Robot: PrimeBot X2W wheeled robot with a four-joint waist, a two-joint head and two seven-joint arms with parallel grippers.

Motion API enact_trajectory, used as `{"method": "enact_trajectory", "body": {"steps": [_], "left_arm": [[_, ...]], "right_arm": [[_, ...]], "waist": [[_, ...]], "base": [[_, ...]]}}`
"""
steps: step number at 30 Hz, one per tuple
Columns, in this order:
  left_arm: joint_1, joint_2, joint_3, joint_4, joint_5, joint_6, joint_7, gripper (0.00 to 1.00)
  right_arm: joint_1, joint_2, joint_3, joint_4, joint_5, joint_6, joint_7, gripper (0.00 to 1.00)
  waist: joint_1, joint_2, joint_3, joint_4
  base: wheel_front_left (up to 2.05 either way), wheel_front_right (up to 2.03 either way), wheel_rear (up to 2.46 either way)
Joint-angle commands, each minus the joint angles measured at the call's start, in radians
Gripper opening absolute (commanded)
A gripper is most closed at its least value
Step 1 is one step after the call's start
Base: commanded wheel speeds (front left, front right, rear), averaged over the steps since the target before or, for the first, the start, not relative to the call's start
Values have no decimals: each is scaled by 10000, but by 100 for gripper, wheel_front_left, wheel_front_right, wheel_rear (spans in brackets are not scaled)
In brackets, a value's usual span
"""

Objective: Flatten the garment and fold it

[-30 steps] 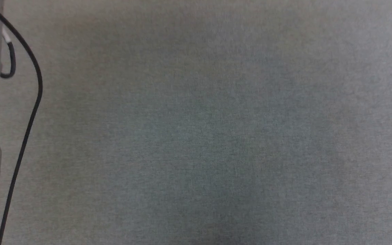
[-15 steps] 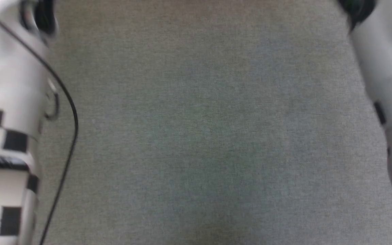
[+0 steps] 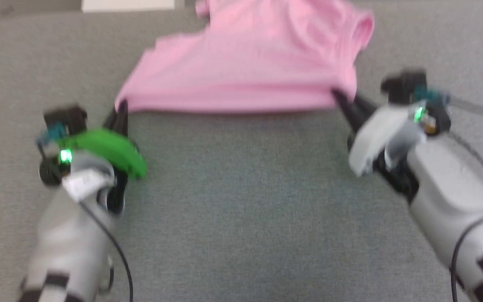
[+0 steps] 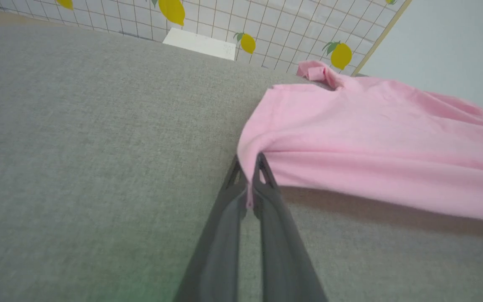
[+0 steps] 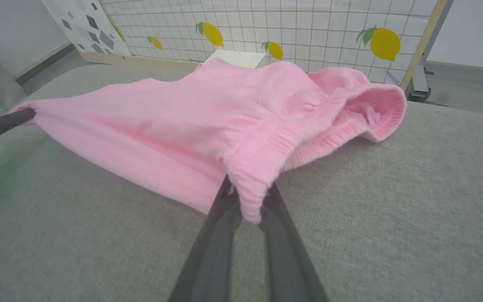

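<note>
Labels first: we note a small white tag (image 3: 83,184) on the left arm in the head view, too blurred to read. In the same view the garment (image 3: 245,63), light pink, lies at 12 o'clock of the frame on the grey fabric surface (image 3: 241,209). The left gripper (image 3: 120,112) is at 9 o'clock and the right gripper (image 3: 344,100) at 3 o'clock. The near edge of the garment runs in a taut straight line between the two. In the left wrist view we see the left fingers (image 4: 275,235) clenched together on the garment's left corner, with a thin strip of pink cloth pinched between them. From there the cloth spreads toward 2 and 3 o'clock. A dark shadow under its near edge shows that this edge is raised off the surface. In the right wrist view the right fingers (image 5: 283,251) are clamped on the ribbed elastic waistband. The waistband's opening gapes at 2 o'clock, resting on the surface. The cloth stretches from this grip toward 9 o'clock, where a dark finger of the left gripper holds the far corner. Beyond the garment, at 12 o'clock, stands a white grid panel (image 5: 329,21) printed with yellow lemons, and a white box stands at its foot.
</note>
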Motion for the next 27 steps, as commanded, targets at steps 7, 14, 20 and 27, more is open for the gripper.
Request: {"method": "enact_trajectory", "body": {"steps": [7, 14, 20, 27], "left_arm": [[3520, 524, 338, -2583, 366, 814, -45, 0], [6550, 1094, 377, -5963, 357, 2280, 1186, 0], [8876, 1564, 636, -9148, 226, 3590, 2322, 0], [10348, 2313, 945, -12268, 279, 4799, 3778, 0]], "right_arm": [[2966, -691, 79, -2120, 65, -21, 219, 0], [5840, -851, -953, -4454, -614, -21, 1046, 0], [8189, -521, -2311, -6904, -1415, -21, 2145, 0], [10770, 354, -3654, -9671, -2181, -21, 4111, 0]], "waist": [[1, 76, -2280, 96], [1, 76, -3039, 91], [1, 76, -3246, 139], [1, 76, -3211, 244]], "base": [[0, 0, 0], [0, 0, 0], [0, 0, 0], [0, 0, 0]]}}
